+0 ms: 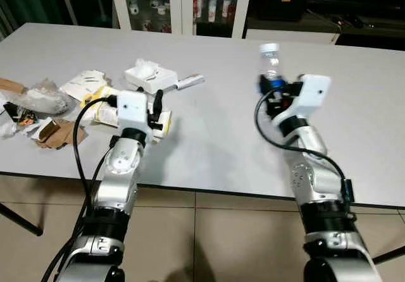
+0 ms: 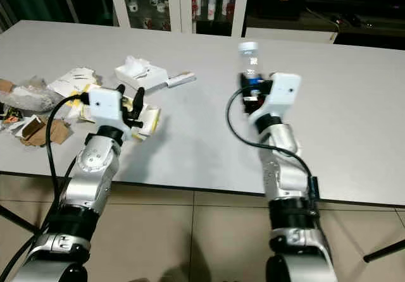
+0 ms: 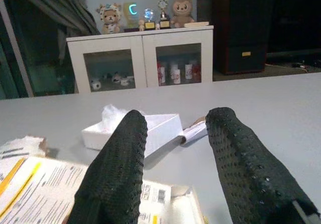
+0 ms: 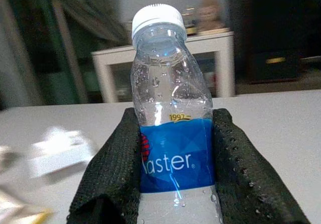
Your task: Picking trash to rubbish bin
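1. Nearest the camera, above the beige tiled floor (image 1: 209, 231): two silver arms reaching forward over the near edge of the large white table (image 1: 215, 149).
2. Left gripper (image 3: 175, 158) over the table's left part, its two long black fingers (image 3: 118, 174) spread apart with nothing between them, poised above flat white printed packaging with yellow stripes (image 3: 35, 189).
3. Right gripper (image 4: 173, 174) raised over the table's middle, its two black fingers (image 4: 246, 179) pressed against both sides of a clear plastic water bottle with a white cap and blue label (image 4: 170, 133), held upright with the cap on top.
4. At the table's left edge: crumpled clear plastic wrap (image 1: 44, 95) and torn brown cardboard scraps (image 1: 54, 132), lying close together.
5. Just beyond the left gripper: open white cardboard box holding crumpled white tissue (image 1: 150, 74), with a small silver cylindrical object (image 1: 188, 81) just beside it.
6. Farthest back, past the table: white cabinet with glass doors (image 3: 140, 58), small figurines and trophies on top.
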You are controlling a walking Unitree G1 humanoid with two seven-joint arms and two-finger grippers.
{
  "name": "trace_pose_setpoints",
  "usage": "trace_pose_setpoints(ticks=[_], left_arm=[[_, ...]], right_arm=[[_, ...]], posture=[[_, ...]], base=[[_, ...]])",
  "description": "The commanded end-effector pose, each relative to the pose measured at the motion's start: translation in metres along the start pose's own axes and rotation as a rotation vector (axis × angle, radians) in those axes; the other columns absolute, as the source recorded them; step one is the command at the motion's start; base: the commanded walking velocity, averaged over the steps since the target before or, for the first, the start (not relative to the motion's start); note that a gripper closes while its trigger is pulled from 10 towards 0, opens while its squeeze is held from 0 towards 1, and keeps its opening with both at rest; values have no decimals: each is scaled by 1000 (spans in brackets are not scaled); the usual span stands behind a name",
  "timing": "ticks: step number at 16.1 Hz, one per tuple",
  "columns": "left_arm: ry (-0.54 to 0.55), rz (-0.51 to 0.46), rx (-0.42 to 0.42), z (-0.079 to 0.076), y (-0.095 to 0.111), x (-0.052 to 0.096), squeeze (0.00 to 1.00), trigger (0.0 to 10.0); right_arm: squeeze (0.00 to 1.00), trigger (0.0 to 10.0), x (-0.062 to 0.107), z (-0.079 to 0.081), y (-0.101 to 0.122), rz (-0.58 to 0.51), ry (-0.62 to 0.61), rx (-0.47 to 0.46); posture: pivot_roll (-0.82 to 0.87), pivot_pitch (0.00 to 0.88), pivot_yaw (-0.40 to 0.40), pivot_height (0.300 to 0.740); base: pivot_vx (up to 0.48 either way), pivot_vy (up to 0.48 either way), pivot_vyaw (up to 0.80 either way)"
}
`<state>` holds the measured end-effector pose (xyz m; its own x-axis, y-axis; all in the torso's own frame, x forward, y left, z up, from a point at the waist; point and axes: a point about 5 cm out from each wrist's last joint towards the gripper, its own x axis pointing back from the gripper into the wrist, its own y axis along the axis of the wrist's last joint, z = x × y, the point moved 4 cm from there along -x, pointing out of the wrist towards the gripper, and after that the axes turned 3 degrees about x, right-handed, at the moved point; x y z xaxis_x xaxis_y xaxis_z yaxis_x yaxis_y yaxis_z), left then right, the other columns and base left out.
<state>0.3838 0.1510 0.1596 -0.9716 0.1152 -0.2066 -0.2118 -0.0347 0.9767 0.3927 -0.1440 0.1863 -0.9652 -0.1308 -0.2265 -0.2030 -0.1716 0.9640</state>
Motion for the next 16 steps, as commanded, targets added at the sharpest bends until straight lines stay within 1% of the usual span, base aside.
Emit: trace_pose_setpoints(ticks=[1, 3, 4, 5, 7, 8, 14, 16], left_arm=[[-6, 23, 6, 0, -9, 5, 0, 10000], [10, 31, -11, 4, -12, 8, 0, 10000], [15, 38, -1, 4, -13, 9, 0, 10000], [11, 45, 4, 4, -15, 9, 0, 10000], [4, 49, 5, 3, -15, 7, 0, 10000], [3, 54, 1, 2, -15, 7, 0, 10000], [-22, 59, -6, -6, -16, 6, 0, 10000], [-40, 63, -25, -9, -19, 8, 0, 10000]], right_arm=[[0, 10000, 0, -5, -3, 6, -34, 6], [0, 10000, 6, -3, -12, 24, -29, -14], [0, 10000, 8, -1, -17, 33, -30, -27], [0, 10000, 9, 0, -23, 47, -29, -18], [0, 10000, 11, -1, -28, 59, -40, -26], [0, 10000, 12, -3, -30, 63, -46, -46], [0, 10000, 14, -3, -35, 79, -44, -41], [0, 10000, 16, 0, -41, 104, -23, -46]], posture=[[31, 23, -30, 740], [37, 20, -30, 740], [37, 19, -30, 740], [38, 17, -27, 740], [39, 12, -25, 740], [37, 8, -23, 740], [31, 0, -14, 740], [30, 0, -12, 740]], base=[[0, 0, 0], [0, 0, 0], [0, 0, 0], [0, 0, 0], [0, 386, 0], [0, 480, 0], [0, 469, 0], [0, 0, 0]])
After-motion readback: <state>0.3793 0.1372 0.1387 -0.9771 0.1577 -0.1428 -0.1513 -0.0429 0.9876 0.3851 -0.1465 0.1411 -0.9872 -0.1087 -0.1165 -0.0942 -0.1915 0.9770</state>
